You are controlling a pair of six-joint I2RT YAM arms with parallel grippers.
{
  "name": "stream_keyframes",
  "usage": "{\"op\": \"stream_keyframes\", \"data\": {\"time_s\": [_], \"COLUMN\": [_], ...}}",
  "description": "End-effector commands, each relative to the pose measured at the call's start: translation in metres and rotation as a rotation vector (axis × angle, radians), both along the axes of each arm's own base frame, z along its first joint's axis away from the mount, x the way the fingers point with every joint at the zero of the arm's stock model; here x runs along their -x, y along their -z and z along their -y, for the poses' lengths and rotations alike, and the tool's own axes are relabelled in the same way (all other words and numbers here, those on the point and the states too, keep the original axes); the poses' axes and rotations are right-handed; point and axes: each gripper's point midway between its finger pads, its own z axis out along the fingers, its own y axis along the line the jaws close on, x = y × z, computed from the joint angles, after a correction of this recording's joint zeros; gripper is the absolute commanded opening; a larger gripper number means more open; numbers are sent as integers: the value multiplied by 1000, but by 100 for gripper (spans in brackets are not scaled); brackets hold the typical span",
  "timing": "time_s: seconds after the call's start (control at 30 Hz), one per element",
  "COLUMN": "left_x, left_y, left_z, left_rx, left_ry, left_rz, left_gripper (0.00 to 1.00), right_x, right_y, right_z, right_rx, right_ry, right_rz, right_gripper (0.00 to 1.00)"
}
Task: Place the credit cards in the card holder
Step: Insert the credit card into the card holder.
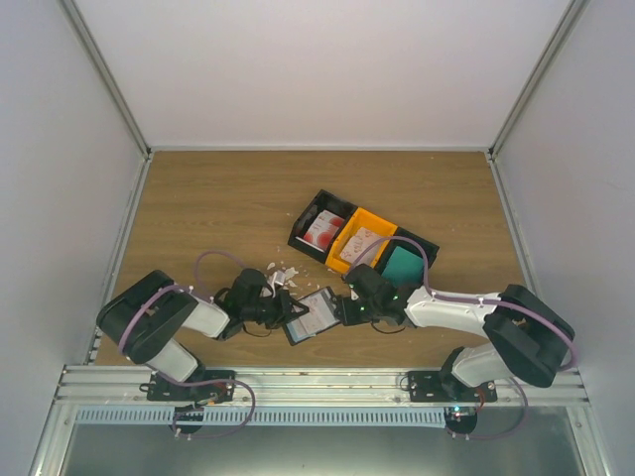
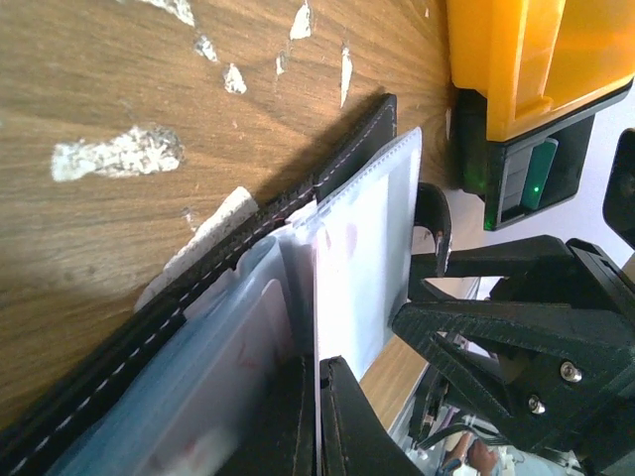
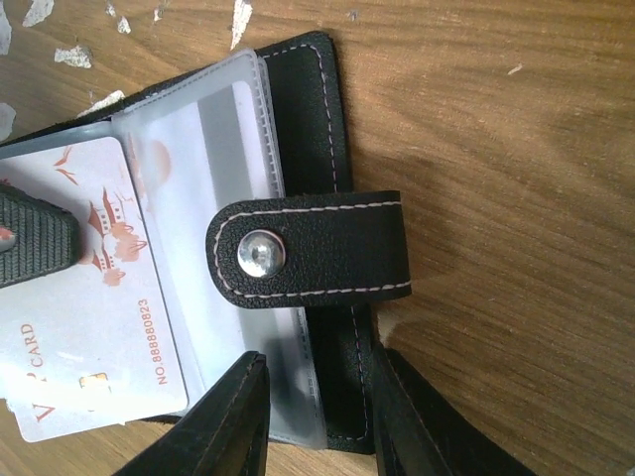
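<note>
- I read the left gripper [image 2: 317, 421] as pressed together on the red-and-white card [image 3: 84, 327]. A thin white sheet is nipped between its fingers at the near left of the card holder [image 3: 308, 109].
- The right gripper [image 3: 317, 426] straddles the holder's right edge, one finger on the clear sleeve and one just outside the black cover. I judge it resting around that edge to steady the holder.
- The card holder lies open on the table [image 1: 198, 218], between the two grippers and just beyond the arm bases. Its snap strap [image 3: 317, 253] is folded across the sleeves.
- The pinched card sits at the mouth of a clear sleeve. Its right margin appears to be under the plastic, so I rate this insertion as partly done. I cannot tell how many cards are already seated.
- White scraps [image 1: 280, 273] lie just beyond the left gripper.
- Farther right is a row of three bins: a black bin [image 1: 301, 223] holding red-and-white cards [image 1: 319, 230], an orange bin [image 1: 382, 220] holding pale cards [image 1: 363, 238], and a second black bin [image 1: 429, 245] holding teal cards [image 1: 402, 264].
- Work left: seat this card, then load the binned cards. I judge most of the task is not yet done.
</note>
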Motion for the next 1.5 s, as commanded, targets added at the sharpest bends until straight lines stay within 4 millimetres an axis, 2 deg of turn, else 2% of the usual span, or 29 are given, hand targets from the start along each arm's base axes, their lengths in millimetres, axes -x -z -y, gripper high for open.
{"op": "stream_keyframes", "data": {"time_s": [0.0, 0.27, 0.6, 0.97, 1.37, 1.47], "left_x": [-12, -16, -18, -17, -12, -9], "left_y": [-6, 4, 14, 10, -2, -4], "left_z": [7, 8, 8, 19, 16, 14], "left_rx": [36, 21, -2, 0, -58, -65], "left_ry": [-8, -17, -15, 31, 47, 36], "left_rz": [34, 25, 20, 38, 78, 68], "left_gripper": [0, 0, 2, 7, 34, 44], "right_x": [22, 26, 27, 26, 24, 24], "right_y": [30, 35, 37, 37, 34, 35], "right_z": [21, 23, 24, 23, 24, 24], "right_rx": [99, 109, 110, 106, 100, 100], "right_ry": [1, -7, -7, -3, 7, 7], "right_rz": [-92, -101, -105, -101, -90, -91], "right_gripper": [30, 23, 22, 22, 23, 23]}}
